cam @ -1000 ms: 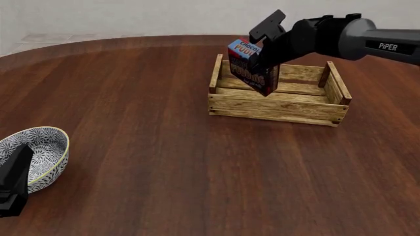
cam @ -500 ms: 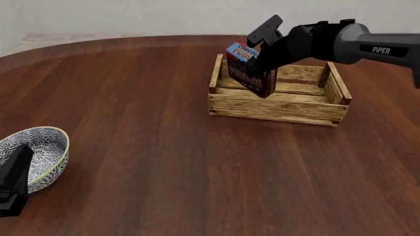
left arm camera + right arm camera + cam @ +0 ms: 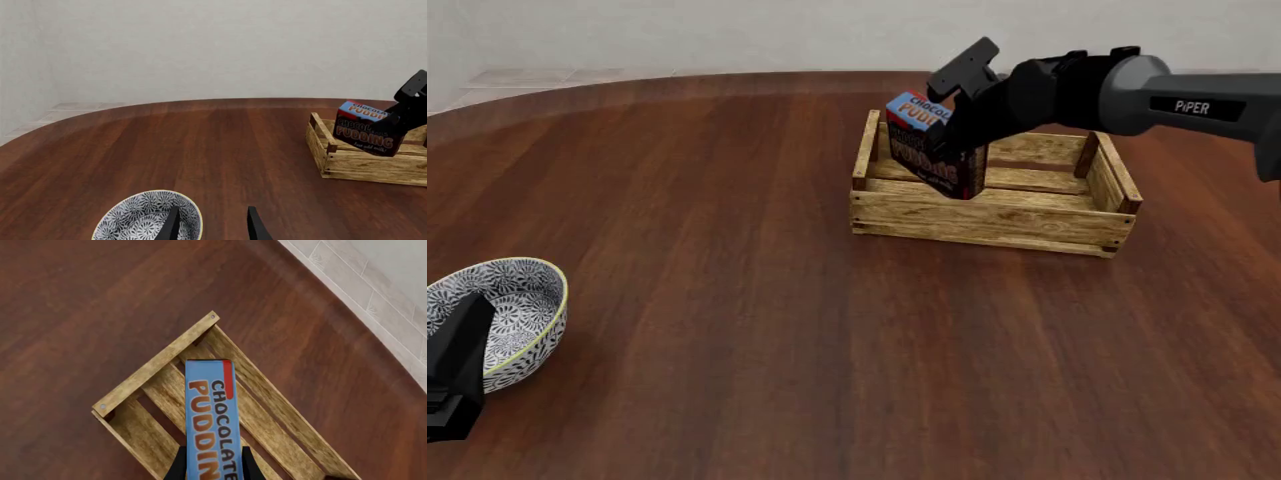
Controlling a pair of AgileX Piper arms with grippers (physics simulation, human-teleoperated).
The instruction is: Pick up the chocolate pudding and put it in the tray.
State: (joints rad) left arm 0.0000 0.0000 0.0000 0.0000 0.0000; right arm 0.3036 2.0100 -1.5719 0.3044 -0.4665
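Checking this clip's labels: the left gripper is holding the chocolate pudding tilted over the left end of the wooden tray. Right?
Not quite: the right gripper holds the chocolate pudding, as the front view shows. The carton is tilted over the left end of the tray; the left gripper is by the bowl.

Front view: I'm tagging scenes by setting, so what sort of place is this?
Probably a simulated tabletop workspace, not a real room: a bare dark wooden table against a plain pale wall, holding only a wooden slat crate, a patterned bowl and a chocolate pudding carton held by the right pincer.
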